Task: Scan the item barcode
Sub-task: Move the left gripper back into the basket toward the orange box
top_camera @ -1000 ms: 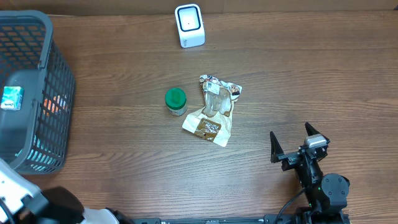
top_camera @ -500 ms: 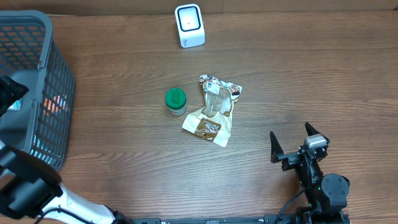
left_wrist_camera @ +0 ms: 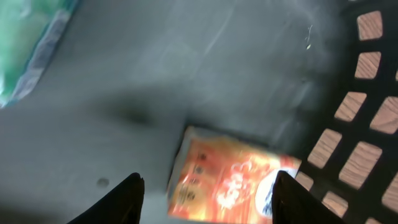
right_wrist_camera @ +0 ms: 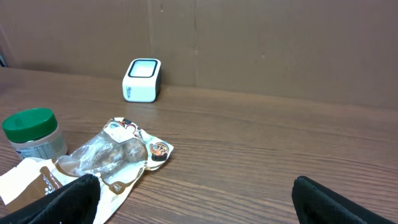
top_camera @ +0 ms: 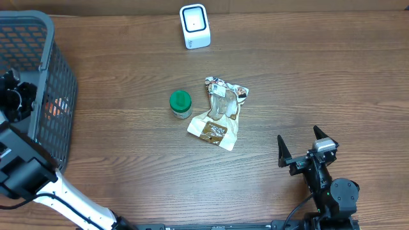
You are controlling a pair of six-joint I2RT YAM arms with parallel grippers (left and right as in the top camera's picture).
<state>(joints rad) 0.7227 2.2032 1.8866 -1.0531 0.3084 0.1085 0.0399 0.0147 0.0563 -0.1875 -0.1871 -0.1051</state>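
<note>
Only the wrist view shows the left gripper (left_wrist_camera: 208, 186) parted astride a packet (left_wrist_camera: 236, 177); the right gripper (top_camera: 298, 134) gapes empty over the table (top_camera: 319, 76).

Overhead looks straight down on the table (top_camera: 319, 76); the right wrist camera sits low, facing the scanner (right_wrist_camera: 142, 79) from well away, a sight both share; the left wrist camera peers closely into the basket (left_wrist_camera: 217, 74)
</note>
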